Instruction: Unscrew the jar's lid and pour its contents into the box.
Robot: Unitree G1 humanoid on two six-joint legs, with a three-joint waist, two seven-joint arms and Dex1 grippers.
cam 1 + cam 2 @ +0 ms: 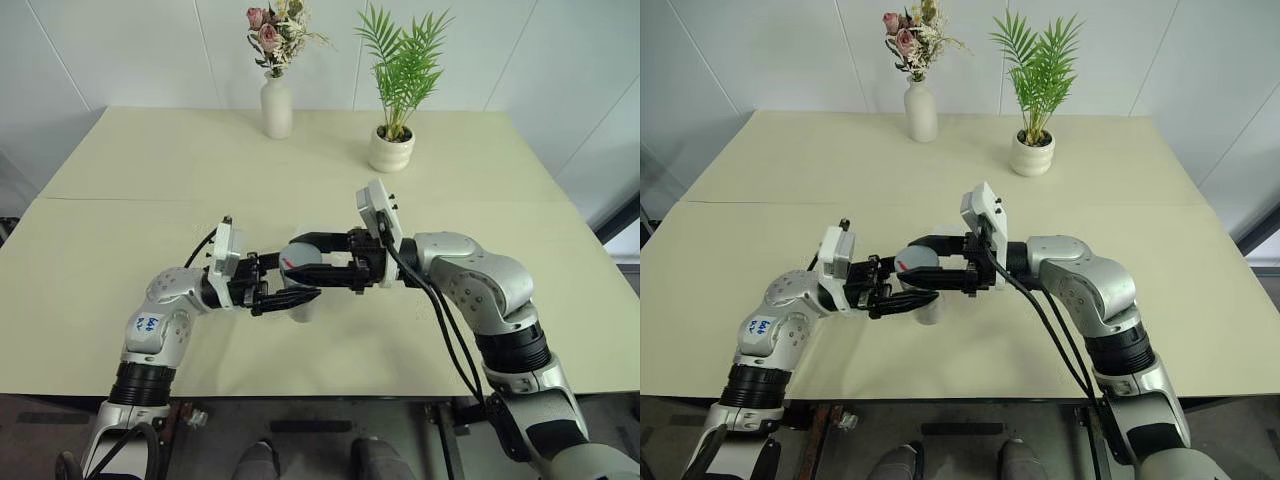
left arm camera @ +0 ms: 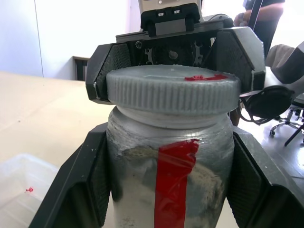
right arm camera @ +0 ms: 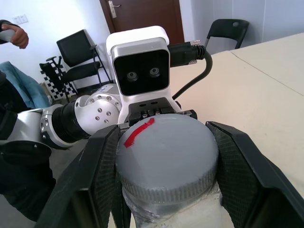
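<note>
Now the left gripper clamps the jar above the table; the right gripper pinches the lid, whose ribbed rim should resist slipping; the jar looks light and rigid.

A pale yellow-green table ran across the head views, with a thin seam crossing it from side to side. At its far edge stood a white flower vase holding pink roses and dried sprigs. Near it, toward the robot's right, sat a round white plant pot with a green palm-like plant. White walls rose behind the table. In the right wrist view a dark wooden door stood shut, with black chairs before the wall and a person's hand at the edge.
</note>
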